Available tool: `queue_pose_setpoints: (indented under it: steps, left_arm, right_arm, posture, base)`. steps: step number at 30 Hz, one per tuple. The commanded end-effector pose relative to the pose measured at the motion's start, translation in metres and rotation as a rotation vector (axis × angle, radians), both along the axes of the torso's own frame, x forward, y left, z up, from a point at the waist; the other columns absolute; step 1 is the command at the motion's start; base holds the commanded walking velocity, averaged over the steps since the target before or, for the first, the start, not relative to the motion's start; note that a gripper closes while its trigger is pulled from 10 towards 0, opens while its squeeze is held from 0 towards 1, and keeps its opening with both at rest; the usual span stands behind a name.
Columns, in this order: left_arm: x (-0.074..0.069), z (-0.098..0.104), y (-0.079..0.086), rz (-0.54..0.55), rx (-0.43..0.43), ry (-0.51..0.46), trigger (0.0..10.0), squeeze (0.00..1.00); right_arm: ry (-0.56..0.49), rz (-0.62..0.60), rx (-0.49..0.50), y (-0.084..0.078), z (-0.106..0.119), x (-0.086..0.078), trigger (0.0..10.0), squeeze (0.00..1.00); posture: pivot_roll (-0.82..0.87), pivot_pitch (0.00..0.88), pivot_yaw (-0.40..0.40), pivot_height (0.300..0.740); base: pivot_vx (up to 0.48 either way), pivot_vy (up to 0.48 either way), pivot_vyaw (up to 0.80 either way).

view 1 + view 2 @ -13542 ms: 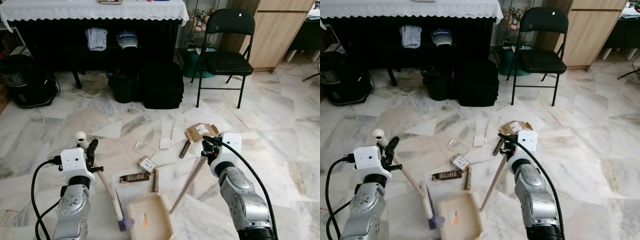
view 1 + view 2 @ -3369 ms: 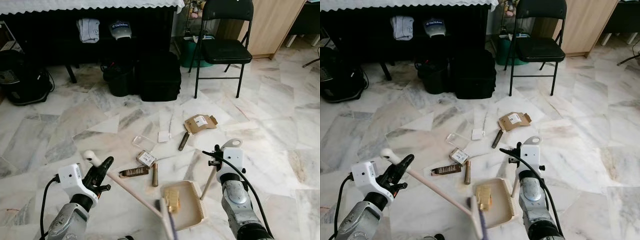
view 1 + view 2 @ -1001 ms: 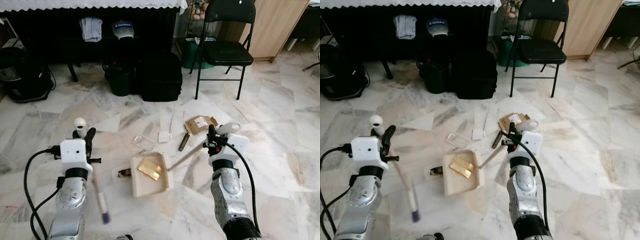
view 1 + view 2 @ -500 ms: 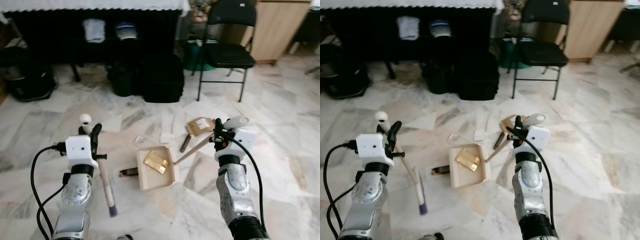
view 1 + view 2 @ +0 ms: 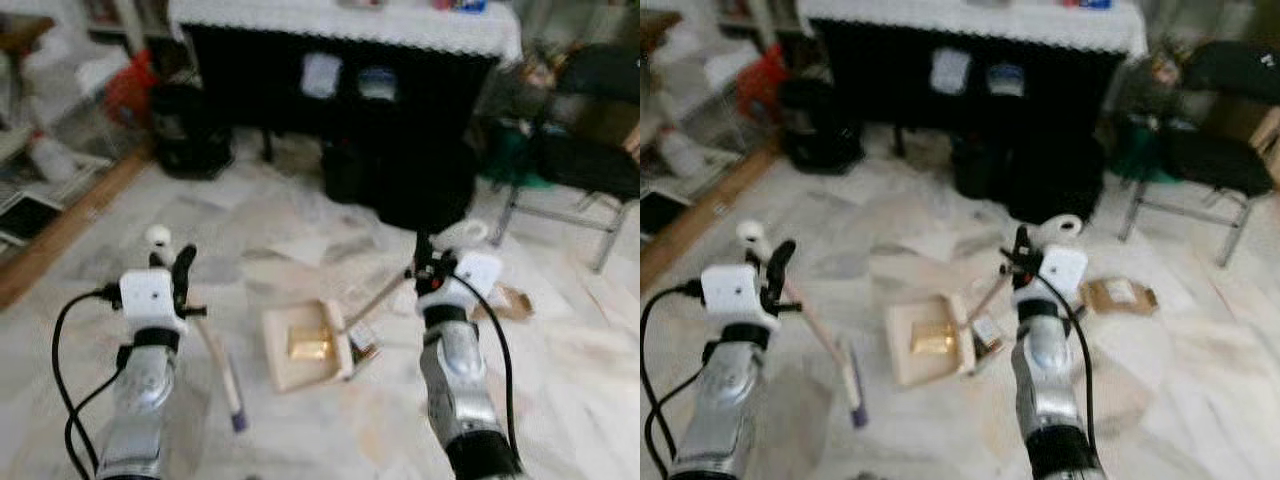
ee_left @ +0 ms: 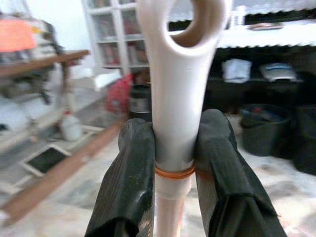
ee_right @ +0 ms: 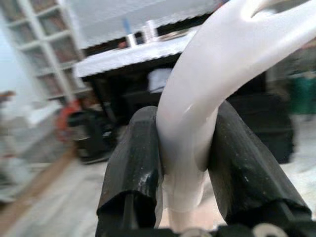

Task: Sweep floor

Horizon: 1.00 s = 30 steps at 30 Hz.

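The right gripper (image 7: 185, 163) is clamping the dustpan handle (image 5: 985, 292) while the left gripper (image 6: 170, 173) is squeezing the broom (image 5: 222, 375) handle, and the dustpan (image 5: 300, 347), carrying a gold packet (image 5: 308, 343) above the floor (image 5: 560, 380), is risking a spill if it tilts.

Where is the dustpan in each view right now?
Left eye view: dustpan on the floor at lower centre, between the arms.
Right eye view: dustpan left of centre, ahead of the right gripper.
Left wrist view: brush handle.
Right wrist view: dustpan handle clamped between the fingers.
Shared landmark: white-clothed table.
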<state>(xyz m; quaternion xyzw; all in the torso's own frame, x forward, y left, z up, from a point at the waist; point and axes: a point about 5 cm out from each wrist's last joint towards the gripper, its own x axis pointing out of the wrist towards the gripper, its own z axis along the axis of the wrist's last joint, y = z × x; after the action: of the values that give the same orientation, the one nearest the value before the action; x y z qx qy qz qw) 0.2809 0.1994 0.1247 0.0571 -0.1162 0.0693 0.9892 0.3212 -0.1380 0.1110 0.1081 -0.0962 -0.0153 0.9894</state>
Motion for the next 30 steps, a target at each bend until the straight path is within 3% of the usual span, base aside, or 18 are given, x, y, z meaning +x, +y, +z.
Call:
queue_pose_setpoints:
  steps: [1, 5, 9, 14, 30]
  left_arm:
    - [0.0008, 0.0062, -0.0044, -0.017, 0.002, -0.032, 10.0, 0.00]
    - [-0.0002, 0.0059, -0.0039, -0.016, 0.004, -0.028, 10.0, 0.00]
    - [-0.0011, 0.0054, -0.0022, -0.011, 0.006, -0.024, 10.0, 0.00]
    - [-0.0011, 0.0051, -0.0033, -0.012, 0.007, -0.021, 10.0, 0.00]
    - [-0.0038, 0.0013, -0.0010, 0.016, 0.004, -0.012, 10.0, 0.00]
  right_arm:
    - [-0.047, -0.024, 0.049, -0.0062, 0.0106, 0.0015, 10.0, 0.00]
    - [-0.017, -0.047, 0.218, -0.0109, 0.0067, 0.0029, 10.0, 0.00]
    - [-0.016, -0.032, 0.216, -0.0083, 0.0066, 0.0033, 10.0, 0.00]
    - [0.007, -0.034, 0.316, -0.0088, 0.0027, 0.0037, 10.0, 0.00]
    - [0.003, -0.010, 0.229, -0.0097, 0.0035, 0.0007, 10.0, 0.00]
  posture:
    - [0.09, 0.005, -0.014, 0.740]
    - [0.10, 0.009, -0.013, 0.740]
    - [0.09, 0.016, -0.010, 0.740]
    - [0.09, 0.031, -0.009, 0.740]
    - [0.08, 0.044, -0.023, 0.740]
  base:
    - [0.000, 0.000, 0.69]
    - [0.000, 0.000, 0.69]
    - [0.000, 0.000, 0.69]
    - [0.000, 0.000, 0.61]
    - [0.000, 0.000, 0.69]
